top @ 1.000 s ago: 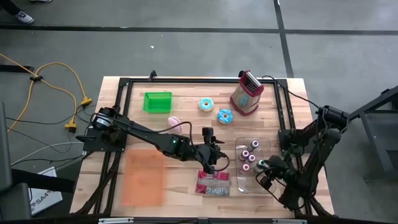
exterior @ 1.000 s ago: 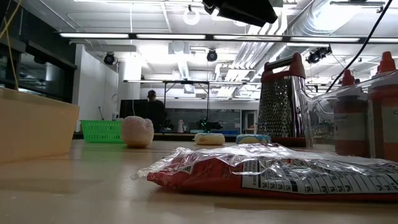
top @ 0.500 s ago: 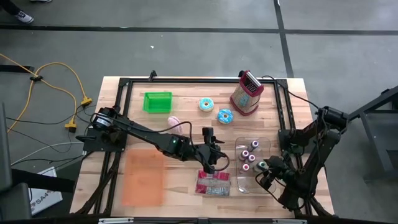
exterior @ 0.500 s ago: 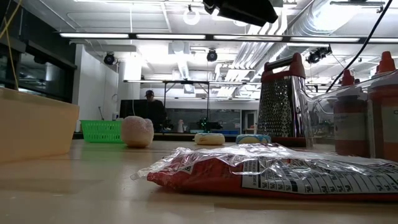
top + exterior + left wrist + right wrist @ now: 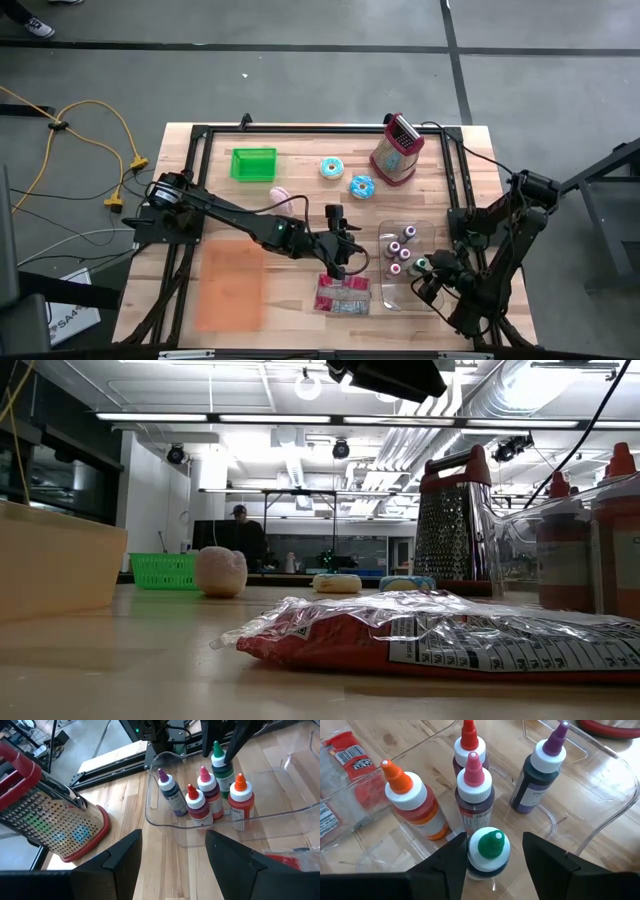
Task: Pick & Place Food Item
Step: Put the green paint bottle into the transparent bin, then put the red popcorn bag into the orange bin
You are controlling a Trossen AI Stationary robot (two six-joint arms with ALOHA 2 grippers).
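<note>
A red snack bag in clear wrap lies flat on the table near its front edge. My left gripper hovers open well above the bag's far end with nothing between its fingers. A clear tray to the right holds several small dye bottles standing upright. My right gripper is open, its fingers on either side of the green-capped bottle, which stands on the tray floor. My right gripper reaches down at a slant around the green-capped bottle's white collar. A clear gap shows beside one finger. The other finger is close against the collar, and I cannot tell whether it touches.
A metal grater, two frosted donuts, a pink item and a green basket stand toward the far edge. An orange board lies at the front left. A black frame rims the table.
</note>
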